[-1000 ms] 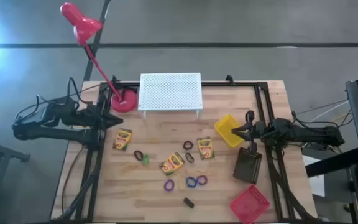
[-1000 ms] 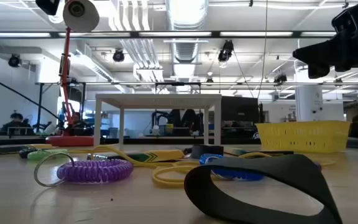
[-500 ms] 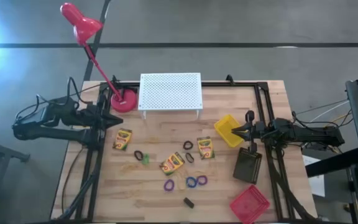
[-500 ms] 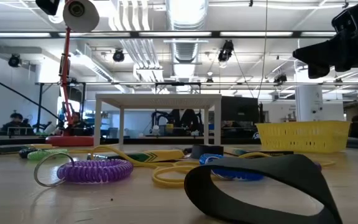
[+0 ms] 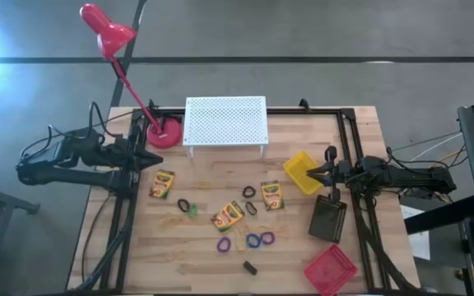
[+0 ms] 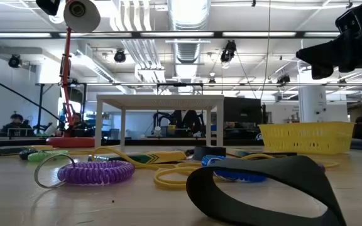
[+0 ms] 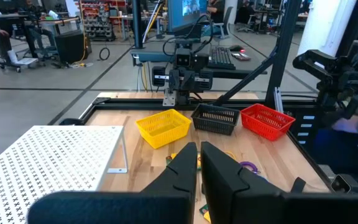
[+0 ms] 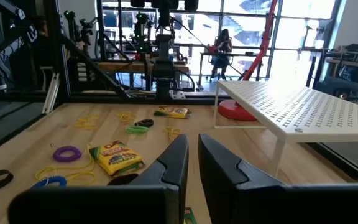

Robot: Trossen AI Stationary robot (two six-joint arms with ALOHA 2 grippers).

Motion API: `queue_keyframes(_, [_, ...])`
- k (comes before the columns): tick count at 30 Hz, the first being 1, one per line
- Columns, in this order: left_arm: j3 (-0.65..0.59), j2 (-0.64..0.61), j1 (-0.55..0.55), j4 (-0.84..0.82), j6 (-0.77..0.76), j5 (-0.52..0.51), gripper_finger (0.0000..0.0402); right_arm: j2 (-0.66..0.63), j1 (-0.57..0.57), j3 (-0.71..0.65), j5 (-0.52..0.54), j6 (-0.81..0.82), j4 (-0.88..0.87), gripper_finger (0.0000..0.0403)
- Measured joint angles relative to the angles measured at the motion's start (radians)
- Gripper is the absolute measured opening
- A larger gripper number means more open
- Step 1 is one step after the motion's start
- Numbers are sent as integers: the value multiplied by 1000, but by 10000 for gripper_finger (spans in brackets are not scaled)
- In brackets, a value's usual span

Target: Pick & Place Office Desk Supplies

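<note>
1. Crayon boxes (image 5: 228, 215) and elastic loops (image 5: 259, 240) lie on the bench (image 5: 196, 271), in front of the white rack (image 5: 225, 121).
2. We see the left tool (image 5: 161, 159) and right tool (image 5: 308, 172) closed, empty, flanking the rack.

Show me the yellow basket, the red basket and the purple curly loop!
Yellow plastic basket (image 5: 302, 172), high view, its middle.
Red plastic basket (image 5: 330, 269), high view, its floor.
Purple coiled elastic loop (image 6: 96, 172), low view, its front coils.

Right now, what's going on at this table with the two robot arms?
Nothing is being handled. The left gripper hangs shut at the table's left edge near the red desk lamp, and the right gripper hangs shut beside the yellow mesh basket. The yellow-and-green crayon boxes and coloured elastic loops lie loose on the wooden table.
</note>
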Motion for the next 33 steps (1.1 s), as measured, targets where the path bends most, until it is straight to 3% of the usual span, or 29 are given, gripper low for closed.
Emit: queue_keyframes(33, [0, 0, 0, 0, -2, 0, 28, 0, 0, 0, 0, 26, 8, 34])
